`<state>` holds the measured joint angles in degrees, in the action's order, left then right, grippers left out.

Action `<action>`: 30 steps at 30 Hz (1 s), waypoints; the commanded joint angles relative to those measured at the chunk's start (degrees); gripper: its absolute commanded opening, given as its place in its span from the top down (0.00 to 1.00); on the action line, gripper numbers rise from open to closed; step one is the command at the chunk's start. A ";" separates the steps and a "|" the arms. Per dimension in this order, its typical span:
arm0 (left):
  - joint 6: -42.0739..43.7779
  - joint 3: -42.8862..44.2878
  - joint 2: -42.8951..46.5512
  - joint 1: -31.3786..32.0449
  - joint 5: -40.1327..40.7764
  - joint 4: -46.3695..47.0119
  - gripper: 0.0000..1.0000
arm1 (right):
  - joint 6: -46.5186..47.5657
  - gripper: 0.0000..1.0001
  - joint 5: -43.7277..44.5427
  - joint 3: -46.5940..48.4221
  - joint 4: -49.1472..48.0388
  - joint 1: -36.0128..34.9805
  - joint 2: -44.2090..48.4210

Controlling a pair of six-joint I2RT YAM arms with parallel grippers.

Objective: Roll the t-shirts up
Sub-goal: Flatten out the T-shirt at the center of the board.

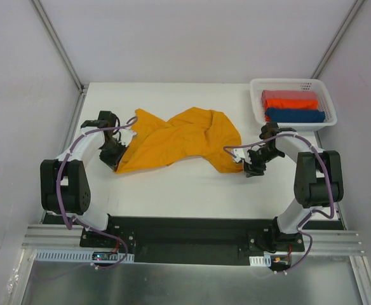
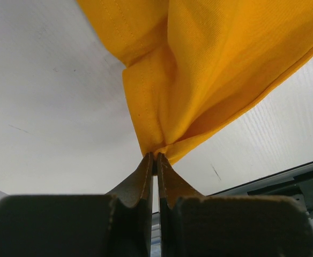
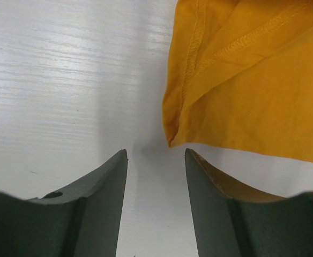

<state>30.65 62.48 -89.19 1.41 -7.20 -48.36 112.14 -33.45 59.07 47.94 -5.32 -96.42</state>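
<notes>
A mustard-orange t-shirt [image 1: 179, 141] lies crumpled and twisted across the middle of the table. My left gripper [image 1: 117, 152] is shut on the shirt's left edge; in the left wrist view the cloth [image 2: 210, 69] is pinched between the closed fingertips [image 2: 155, 157]. My right gripper [image 1: 249, 166] is open at the shirt's right corner. In the right wrist view the hemmed corner [image 3: 237, 91] lies just beyond the open fingers [image 3: 155, 155], not between them. Folded red-orange [image 1: 290, 99] and dark blue [image 1: 295, 115] t-shirts lie in the basket.
A white mesh basket [image 1: 256, 101] stands at the table's far right corner. Grey walls close in the table on the left, back and right. The arm bases sit on a black rail [image 1: 185, 232] at the near edge.
</notes>
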 commanded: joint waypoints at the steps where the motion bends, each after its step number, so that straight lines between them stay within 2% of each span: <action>1: -0.51 0.36 -0.37 -0.36 -0.27 -1.65 1.00 | 18.74 0.50 -0.39 -0.44 -0.74 -1.53 -0.79; 10: -0.86 -0.16 -0.37 -0.27 -0.88 -1.39 1.00 | 14.26 0.54 3.21 -1.41 -4.78 -4.25 -1.40; 15: -1.04 -0.16 -0.46 -0.36 -1.23 -1.04 1.00 | 11.44 0.61 5.68 -2.47 -8.92 -5.66 -1.66; 18: -0.95 -0.43 -0.46 -0.36 -1.32 -0.95 1.00 | 10.30 0.70 5.94 -2.03 -9.01 -5.84 -2.10; 21: -1.03 0.01 -0.99 -0.35 -1.67 -0.42 1.00 | 8.80 0.84 6.64 -2.03 -9.44 -5.93 -1.93; 22: -1.12 0.27 -1.08 -0.36 -2.02 -0.51 1.00 | 8.02 0.94 6.91 -2.03 -9.53 -6.10 -1.58; 23: -1.21 0.80 -1.34 -0.36 -2.20 -0.42 1.00 | 6.27 0.99 7.69 -2.03 -9.88 -6.19 -1.05; 26: -1.65 4.31 -1.95 -0.36 -1.33 -0.42 1.00 | 1.09 0.99 11.46 0.68 -10.50 -6.63 0.88; 28: -2.26 8.70 -2.04 -0.27 -1.24 -0.42 1.00 | -9.35 0.99 13.40 5.68 -7.53 -6.28 1.50; 30: -3.23 13.78 -1.61 -0.36 -3.07 -0.51 1.00 | -21.80 0.99 15.43 16.22 -0.89 -6.02 0.89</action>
<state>29.43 66.89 -91.70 1.41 -8.54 -48.86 108.47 -22.72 60.40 39.53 -11.64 -97.36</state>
